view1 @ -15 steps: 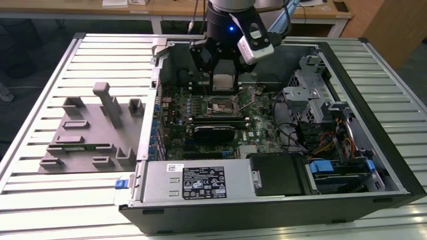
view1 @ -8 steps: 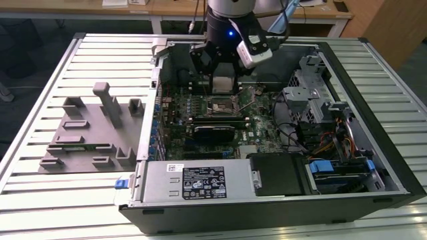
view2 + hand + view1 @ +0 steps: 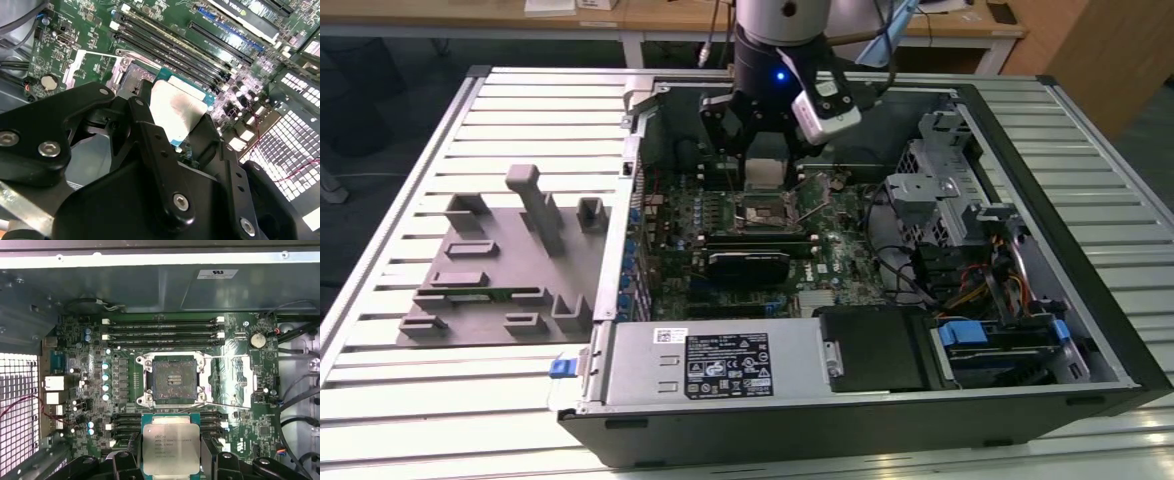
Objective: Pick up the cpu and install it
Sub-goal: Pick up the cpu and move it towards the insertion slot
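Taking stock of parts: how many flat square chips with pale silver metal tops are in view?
1: the flat square silver-topped cpu, held in the black gripper above the green motherboard, near its empty socket. The arm may hide others.

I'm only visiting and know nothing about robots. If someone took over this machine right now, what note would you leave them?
Gripper: shut on the cpu, gripping it by two opposite edges.
Cpu: in the air inside the open computer case, above the motherboard, close to the socket.
Done: cpu is picked up.
Left: the socket is open and empty; the cpu is not yet seated in it.
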